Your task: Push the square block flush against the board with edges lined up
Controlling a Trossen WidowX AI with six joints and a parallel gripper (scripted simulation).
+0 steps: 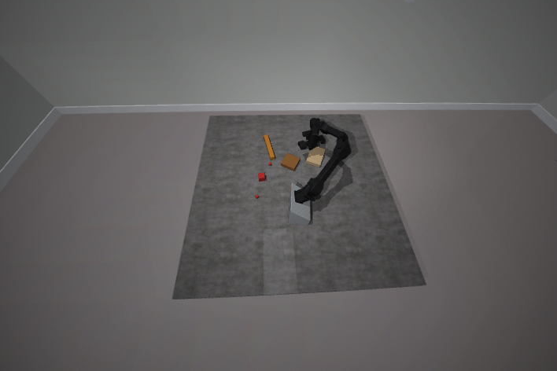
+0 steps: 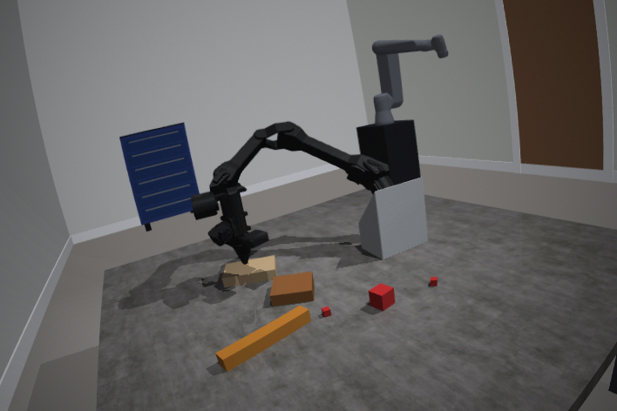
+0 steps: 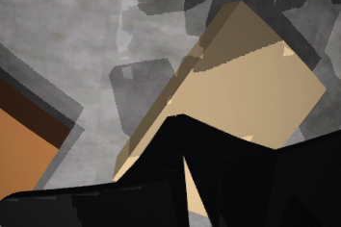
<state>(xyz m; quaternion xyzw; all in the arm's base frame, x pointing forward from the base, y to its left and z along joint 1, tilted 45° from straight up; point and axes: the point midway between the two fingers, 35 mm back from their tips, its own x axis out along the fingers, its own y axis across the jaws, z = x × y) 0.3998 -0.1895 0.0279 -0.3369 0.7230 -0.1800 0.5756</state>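
Observation:
The brown square block (image 1: 290, 161) (image 2: 292, 286) (image 3: 21, 151) lies flat. The tan board (image 1: 315, 158) (image 2: 256, 267) (image 3: 250, 91) lies flat beside it, turned at a different angle. A gap separates the two; no side of one touches the other. My gripper (image 1: 310, 146) (image 2: 245, 261) (image 3: 175, 123) is shut and empty, pointing down. Its tips overlap the tan board in the exterior view and wrist views; whether they touch it is unclear. The fingers hide the board's near part in the wrist view.
A long orange bar (image 1: 269, 147) (image 2: 264, 338) lies on the far side of the brown block from the board. A red cube (image 1: 261, 176) (image 2: 381, 297) and two tiny red cubes (image 1: 270, 163) (image 1: 256, 196) (image 2: 326, 312) (image 2: 433, 281) lie nearby. The arm stands at a grey pedestal (image 1: 300, 213) (image 2: 403, 218).

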